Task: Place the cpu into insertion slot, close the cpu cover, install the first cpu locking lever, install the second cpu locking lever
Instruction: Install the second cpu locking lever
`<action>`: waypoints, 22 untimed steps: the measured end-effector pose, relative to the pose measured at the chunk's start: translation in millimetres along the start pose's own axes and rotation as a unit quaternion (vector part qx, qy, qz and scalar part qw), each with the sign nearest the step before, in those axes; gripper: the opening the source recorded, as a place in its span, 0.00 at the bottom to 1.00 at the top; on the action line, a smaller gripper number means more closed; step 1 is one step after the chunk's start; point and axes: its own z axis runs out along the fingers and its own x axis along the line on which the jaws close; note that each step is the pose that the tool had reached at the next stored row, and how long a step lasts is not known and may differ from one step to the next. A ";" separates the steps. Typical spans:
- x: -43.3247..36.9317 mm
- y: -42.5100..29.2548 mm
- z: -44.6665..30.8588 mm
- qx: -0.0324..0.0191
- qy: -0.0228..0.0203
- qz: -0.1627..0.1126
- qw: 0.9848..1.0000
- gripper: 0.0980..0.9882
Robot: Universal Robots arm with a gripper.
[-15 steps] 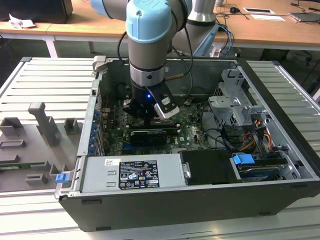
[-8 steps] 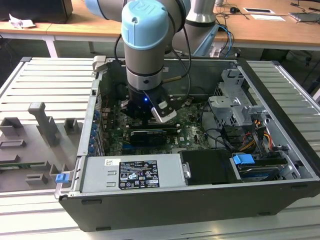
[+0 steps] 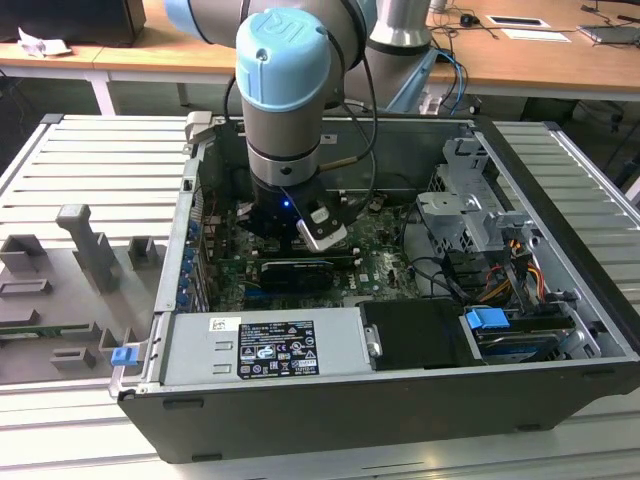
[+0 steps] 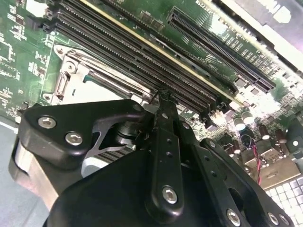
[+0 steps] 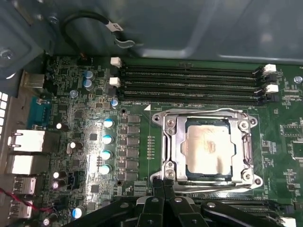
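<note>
The open computer case [image 3: 380, 400] stands on a table [image 3: 90, 160] with a ribbed, pale grey metal top. On that top, off toward the exterior view's left of the end effector [image 3: 300, 235], lie grey moulded fixtures [image 3: 85, 250] and a small blue clip [image 3: 123, 355]. Behind the end effector, further back, runs a wooden desk [image 3: 540, 60] carrying papers [image 3: 520, 22] and cables. The light is even and bright.

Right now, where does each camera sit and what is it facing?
Exterior view: off the arm, looking down into the open black computer case; the grey and blue arm shows.
First wrist view: looks down on the silvery square cpu under its metal cover frame; black gripper shows.
Second wrist view: looks obliquely across long black memory slots; gripper linkage shows.
Both wrist views share those slots.
</note>
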 end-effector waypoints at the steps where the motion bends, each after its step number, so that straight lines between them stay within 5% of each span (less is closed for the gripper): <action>1: 0.2 -0.1 0.5 -0.002 0.000 0.000 1.000 0.01; 6: 1.1 -0.6 3.9 -0.015 0.000 -0.001 1.000 0.01; 9: 2.9 -0.6 3.7 -0.016 0.000 -0.001 1.000 0.01; 22: 2.1 5.0 -21.5 -0.016 0.000 -0.001 1.000 0.01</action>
